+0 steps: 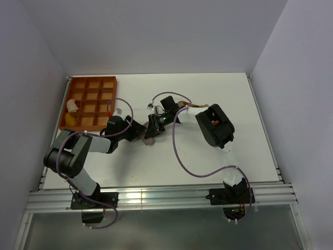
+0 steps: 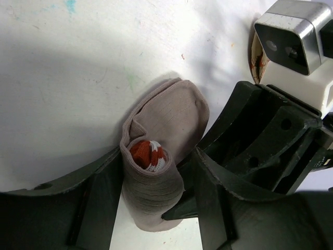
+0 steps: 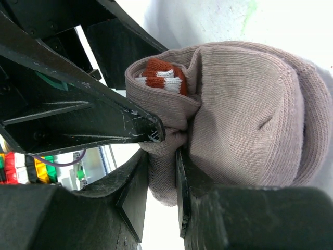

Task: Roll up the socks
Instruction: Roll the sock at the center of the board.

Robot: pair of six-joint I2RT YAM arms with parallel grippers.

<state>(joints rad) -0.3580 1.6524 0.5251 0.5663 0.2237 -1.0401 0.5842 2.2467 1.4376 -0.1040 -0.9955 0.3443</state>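
Orange gridded tray, pale and yellow items inside, ribbed grey-brown sock rolled round red-white cuff, left gripper part open around it, right gripper pinching it

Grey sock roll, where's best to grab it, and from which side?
Grip the grey sock roll across its ribbed middle, coming down from above with one finger on each long side; it lies flat, and squeezing there should keep the striped cuff tucked in.

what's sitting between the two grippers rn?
The rolled grey-brown sock, striped cuff tucked inside. Left wrist view shows it between the fingers of the left gripper; right wrist view shows the right gripper pinching its fold.
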